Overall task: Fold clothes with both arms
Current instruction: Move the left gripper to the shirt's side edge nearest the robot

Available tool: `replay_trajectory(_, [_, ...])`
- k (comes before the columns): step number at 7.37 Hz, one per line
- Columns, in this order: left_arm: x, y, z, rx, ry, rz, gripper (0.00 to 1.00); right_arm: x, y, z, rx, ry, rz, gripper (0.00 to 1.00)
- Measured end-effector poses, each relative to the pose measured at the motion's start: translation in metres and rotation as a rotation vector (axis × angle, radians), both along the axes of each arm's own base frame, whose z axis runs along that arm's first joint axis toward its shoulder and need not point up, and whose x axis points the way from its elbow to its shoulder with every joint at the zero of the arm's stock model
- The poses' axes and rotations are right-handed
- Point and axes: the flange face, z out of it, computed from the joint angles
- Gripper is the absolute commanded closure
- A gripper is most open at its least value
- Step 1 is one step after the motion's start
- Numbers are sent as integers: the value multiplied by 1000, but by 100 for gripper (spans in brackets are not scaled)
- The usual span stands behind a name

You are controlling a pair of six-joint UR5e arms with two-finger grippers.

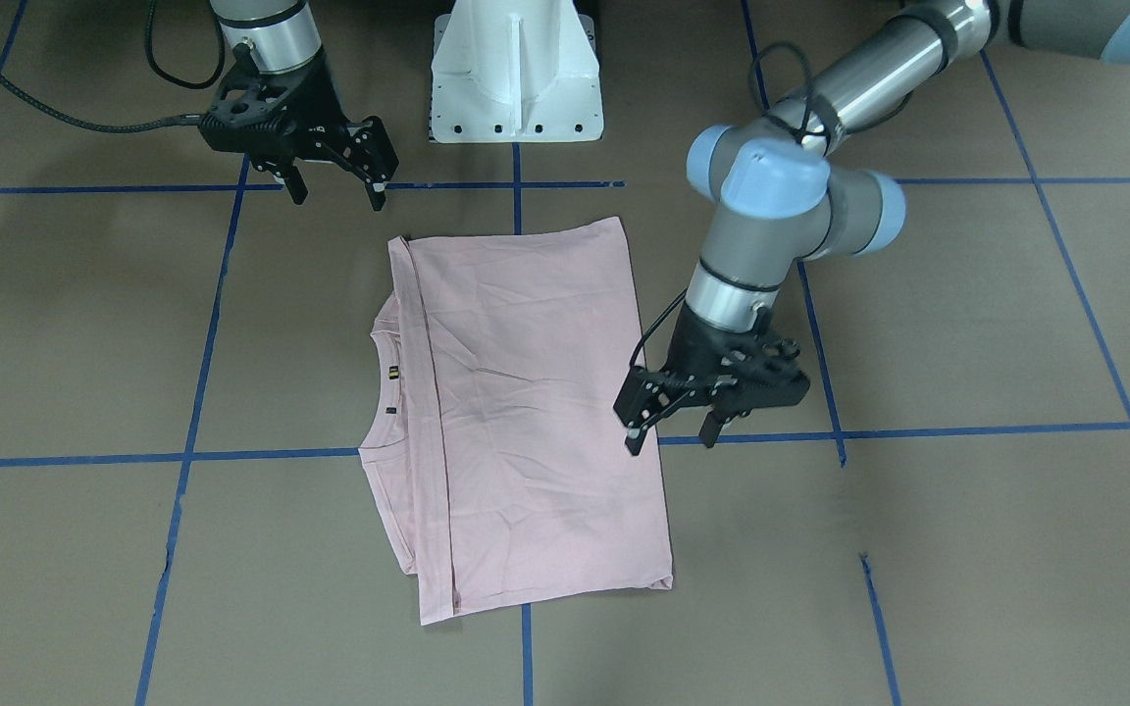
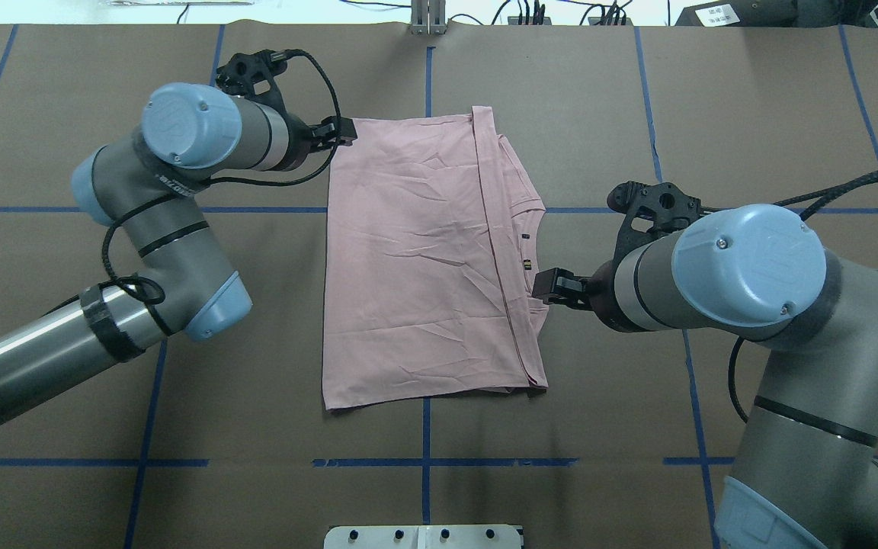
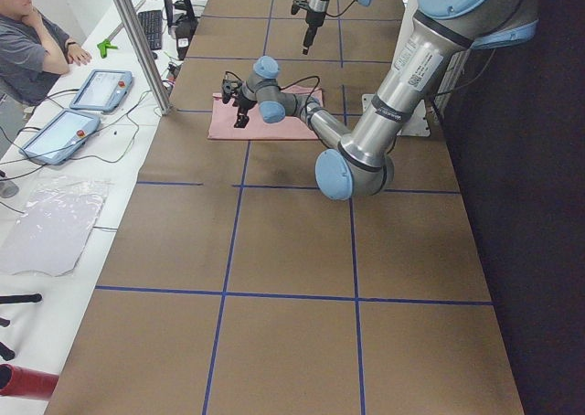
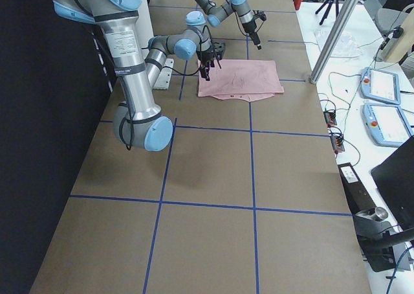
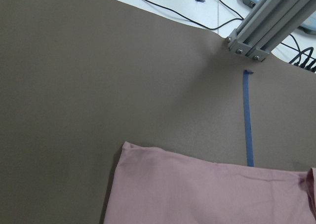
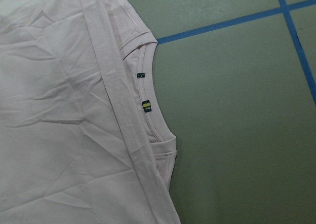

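Observation:
The pale pink T-shirt point(image 1: 536, 392) lies flat on the brown table, folded into a tall rectangle. Its ribbed collar point(image 1: 379, 392) and small tags peek out on the robot's right side, and show in the right wrist view point(image 6: 153, 105). The print does not show. My left gripper point(image 1: 671, 441) is open and empty, and hovers over the shirt's edge on the robot's left, near its far corner point(image 2: 341, 131). My right gripper point(image 1: 339, 194) is open and empty, raised beside the collar side point(image 2: 549, 286). The left wrist view shows a shirt corner point(image 5: 197, 189).
The white pedestal point(image 1: 516, 78) stands at the robot's base. Blue tape lines point(image 1: 526, 451) cross the table. An aluminium post point(image 5: 266, 26) stands at the far edge. An operator point(image 3: 37, 40) and control pendants point(image 3: 96, 90) are beyond that edge.

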Motion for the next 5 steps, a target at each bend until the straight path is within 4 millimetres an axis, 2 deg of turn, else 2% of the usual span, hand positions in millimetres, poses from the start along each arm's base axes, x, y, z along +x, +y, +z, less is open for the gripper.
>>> replay_trajectory(1, [-20, 36, 8, -67, 8, 40, 0, 0, 0, -2, 1, -3, 0, 0])
replay_trajectory(2, [-28, 78, 10, -149, 29, 62, 0, -1, 0, -3, 2, -5, 0, 0])
replay_trajectory(3, [-19, 120, 12, -234, 31, 68, 0, -2, 0, -4, 2, -6, 1, 0])
replay_trajectory(5, [27, 188, 10, -362, -25, 61, 0, -3, -1, -3, 1, -5, 1, 0])
